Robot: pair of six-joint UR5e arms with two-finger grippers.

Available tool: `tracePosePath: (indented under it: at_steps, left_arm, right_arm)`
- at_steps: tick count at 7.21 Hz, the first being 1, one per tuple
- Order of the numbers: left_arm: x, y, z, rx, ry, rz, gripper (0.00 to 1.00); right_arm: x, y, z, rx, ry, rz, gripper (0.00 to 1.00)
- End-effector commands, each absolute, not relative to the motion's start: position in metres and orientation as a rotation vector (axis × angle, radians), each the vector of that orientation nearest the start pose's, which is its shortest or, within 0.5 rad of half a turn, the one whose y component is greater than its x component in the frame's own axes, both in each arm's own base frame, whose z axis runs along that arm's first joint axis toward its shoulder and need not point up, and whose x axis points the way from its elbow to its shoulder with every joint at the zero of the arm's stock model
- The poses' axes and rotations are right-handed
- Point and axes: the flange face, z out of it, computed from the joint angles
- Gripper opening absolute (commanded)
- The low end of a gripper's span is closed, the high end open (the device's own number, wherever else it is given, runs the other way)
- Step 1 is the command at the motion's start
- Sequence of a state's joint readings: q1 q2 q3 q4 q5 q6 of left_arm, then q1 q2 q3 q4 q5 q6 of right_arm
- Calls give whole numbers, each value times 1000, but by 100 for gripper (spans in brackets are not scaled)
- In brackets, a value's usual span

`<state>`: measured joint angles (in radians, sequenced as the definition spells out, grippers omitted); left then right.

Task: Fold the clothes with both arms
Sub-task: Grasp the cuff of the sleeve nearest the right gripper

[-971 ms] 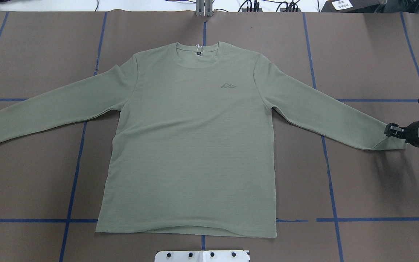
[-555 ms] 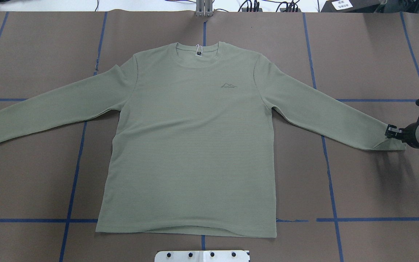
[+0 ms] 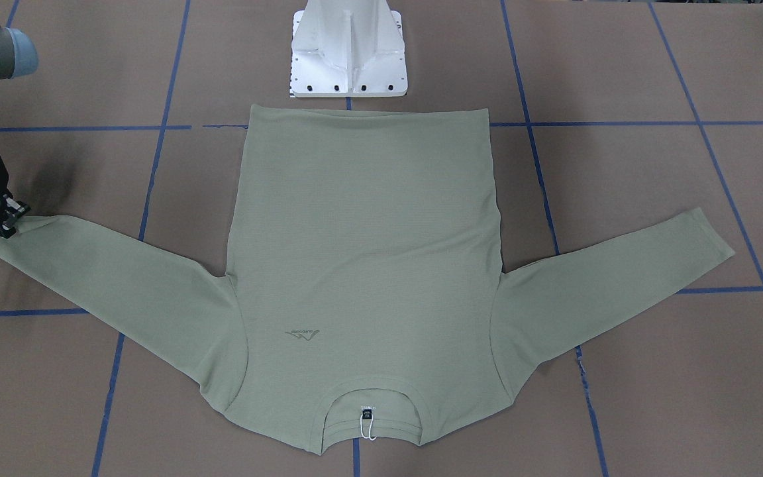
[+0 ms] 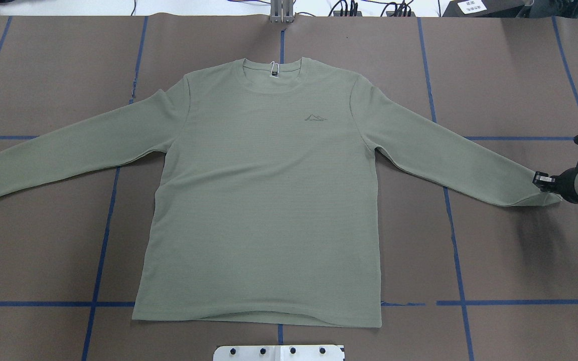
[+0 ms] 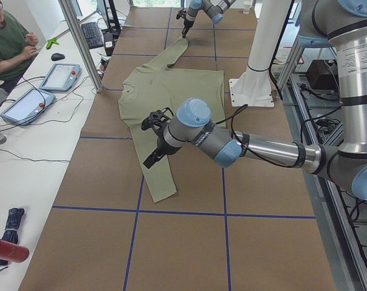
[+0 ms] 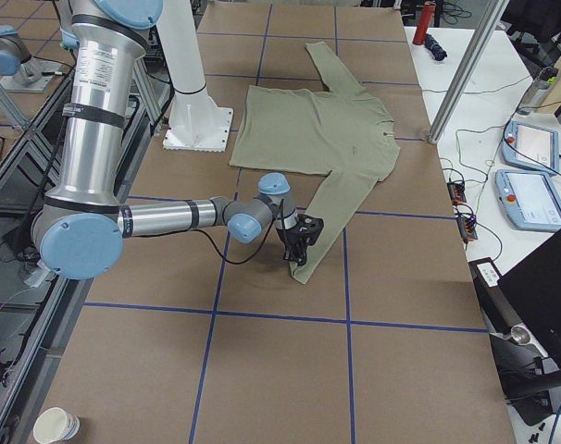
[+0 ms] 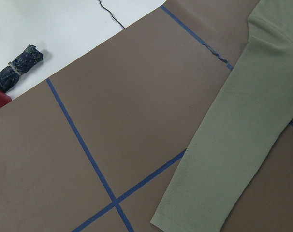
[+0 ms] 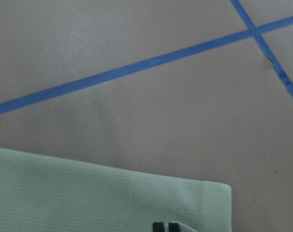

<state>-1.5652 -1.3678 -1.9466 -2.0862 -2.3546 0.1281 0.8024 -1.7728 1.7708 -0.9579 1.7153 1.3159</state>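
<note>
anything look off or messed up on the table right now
Mostly no: the shirt lies flat, face up, but the blue tape line has a short gap beside the hem corner, and the cuff at the right gripper is slightly bunched.

- The right gripper [image 4: 540, 178] has drawn its jaws narrower, pinching the cuff [image 4: 530, 193] of the shirt [image 4: 269, 200] beneath it.
- The cuff's end beside the gripper has puckered slightly.

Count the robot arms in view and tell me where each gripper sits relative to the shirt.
2. The right gripper is on the shirt's right cuff, near the top view's right edge. The left gripper, seen only from the side, hangs out past the left sleeve's cuff.
</note>
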Motion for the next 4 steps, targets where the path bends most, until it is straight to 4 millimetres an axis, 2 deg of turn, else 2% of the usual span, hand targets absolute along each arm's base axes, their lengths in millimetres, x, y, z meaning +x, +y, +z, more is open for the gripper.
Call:
tracePosePath:
  at_steps: [1,3,4]
  left_arm:
    - [-61,-423,502,699,714,389,100]
    - [-62,-424,501,702,712,386,100]
    - [-61,-424,501,700,713,386,100]
  right_arm:
    - [-217,-397,556,226,-669,464,0]
    - [-225,-399,514,280,-733,424,0]
    - [-236,-415,478,329,-794,412,0]
